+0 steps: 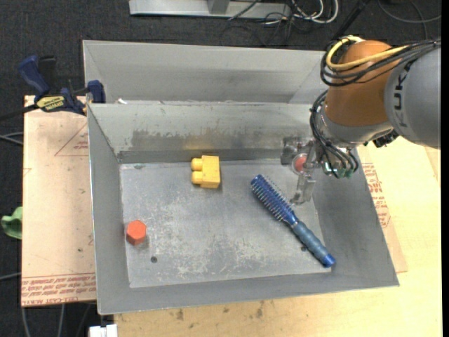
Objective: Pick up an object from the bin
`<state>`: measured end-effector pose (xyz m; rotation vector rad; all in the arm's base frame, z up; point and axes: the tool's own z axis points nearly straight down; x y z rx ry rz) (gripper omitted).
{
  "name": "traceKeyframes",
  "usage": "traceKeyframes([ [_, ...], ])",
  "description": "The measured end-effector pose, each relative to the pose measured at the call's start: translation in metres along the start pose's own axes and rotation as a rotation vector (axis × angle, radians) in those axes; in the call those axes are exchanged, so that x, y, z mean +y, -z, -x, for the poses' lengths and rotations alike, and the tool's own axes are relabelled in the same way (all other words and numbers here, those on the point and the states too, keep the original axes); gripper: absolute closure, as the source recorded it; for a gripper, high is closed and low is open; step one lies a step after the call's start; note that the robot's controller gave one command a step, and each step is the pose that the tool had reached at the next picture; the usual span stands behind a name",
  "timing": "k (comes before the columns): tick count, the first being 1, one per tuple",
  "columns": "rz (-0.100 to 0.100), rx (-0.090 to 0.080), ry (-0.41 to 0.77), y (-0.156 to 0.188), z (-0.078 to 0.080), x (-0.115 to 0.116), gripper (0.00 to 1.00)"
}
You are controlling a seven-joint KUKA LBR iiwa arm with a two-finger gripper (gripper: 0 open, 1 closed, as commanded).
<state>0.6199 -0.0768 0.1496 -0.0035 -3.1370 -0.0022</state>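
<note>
Blue plastic brush (289, 216), bristled head and smooth handle, lower right of the grey metal bin (210, 251).
Gripper (303, 194) just right of its bristles; whether the jaws are open, I cannot tell.

A robotics lab: grey metal bin (210, 76), robot arm (421, 97), loose floor cables (309, 5).

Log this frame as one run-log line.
gripper: beside bristle end of blue hairbrush, bin's right part | grasp: cannot tell | elsewhere: yellow block back centre, orange hex piece front left
</note>
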Motion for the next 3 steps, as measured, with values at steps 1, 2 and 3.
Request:
traceKeyframes([
  [1,0.002,0.002,-0.103,-0.080,-0.031,0.014,0.00],
  [2,0.003,-0.004,-0.104,-0.076,-0.029,0.014,1.00],
  [3,-0.002,-0.015,-0.006,0.116,-0.048,0.010,1.00],
])
